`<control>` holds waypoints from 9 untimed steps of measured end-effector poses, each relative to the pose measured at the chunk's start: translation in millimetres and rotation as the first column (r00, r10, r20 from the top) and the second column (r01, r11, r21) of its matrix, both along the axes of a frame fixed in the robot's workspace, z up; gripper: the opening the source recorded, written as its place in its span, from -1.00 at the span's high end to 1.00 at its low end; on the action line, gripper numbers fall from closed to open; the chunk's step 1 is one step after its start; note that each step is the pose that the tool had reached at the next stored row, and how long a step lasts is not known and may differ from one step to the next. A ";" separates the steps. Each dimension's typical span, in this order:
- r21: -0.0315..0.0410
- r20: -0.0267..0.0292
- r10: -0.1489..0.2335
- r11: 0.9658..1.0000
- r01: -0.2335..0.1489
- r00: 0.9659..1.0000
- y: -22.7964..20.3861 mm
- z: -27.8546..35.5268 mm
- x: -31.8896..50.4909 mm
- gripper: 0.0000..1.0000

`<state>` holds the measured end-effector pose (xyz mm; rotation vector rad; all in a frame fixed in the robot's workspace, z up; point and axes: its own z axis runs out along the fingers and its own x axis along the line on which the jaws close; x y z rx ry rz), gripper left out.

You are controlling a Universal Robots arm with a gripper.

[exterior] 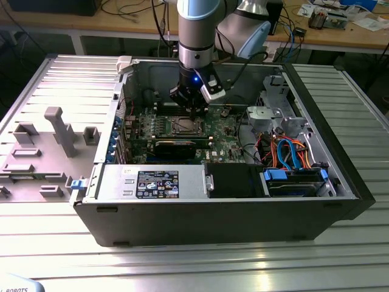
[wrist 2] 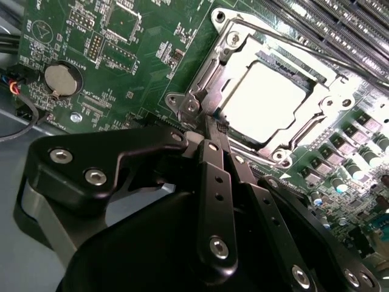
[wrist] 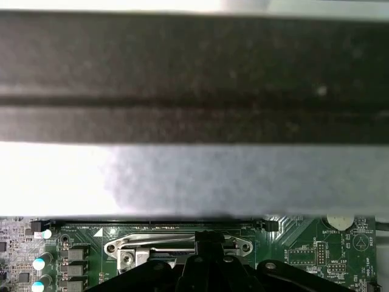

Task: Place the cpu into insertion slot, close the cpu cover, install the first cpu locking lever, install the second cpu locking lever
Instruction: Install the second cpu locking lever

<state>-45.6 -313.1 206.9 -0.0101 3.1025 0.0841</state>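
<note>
The cpu [wrist 2: 262, 101] is a flat square chip with a dull silver-grey top that glares almost white under the light in the second wrist view; it lies seated in the insertion slot [wrist 2: 203, 82], the square socket with a silver metal rim set into the green motherboard [wrist 2: 61, 36]. The cpu cover [wrist 2: 316, 112], a thin silver frame plate with a large square window, lies down flat around the chip, its window leaving the chip's top bare. In the exterior view the socket [exterior: 184, 126] sits on the board inside the open computer case [exterior: 213, 225], just beyond the long black expansion card [exterior: 176, 146] as that camera sees it, and it is small and dim there. The gripper [wrist 2: 209, 121] stands right at the socket's edge, its two black fingers [wrist 2: 216, 176] drawn together into one narrow tip with no gap visible between them; the tip rests at the socket's rim, near a thin metal rod that runs along the frame. It does not pinch that rod; whether it presses on it cannot be made out. The gripper's tip hides a small part of the near edge of the socket in the second wrist view. In the first wrist view the gripper [wrist: 209, 240] sits against the silver frame [wrist: 176, 246], and a dark blurred bar and a pale panel [wrist: 243, 182] cover most of the scene beyond the socket.
</note>
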 end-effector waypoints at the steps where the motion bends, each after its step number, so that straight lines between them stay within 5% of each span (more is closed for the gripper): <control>1: 0.000 0.000 0.000 1.000 0.000 1.000 -0.1 0.3 0.0 0.79; 9: 0.000 0.000 0.000 1.000 0.000 1.000 -0.3 13.5 0.1 0.79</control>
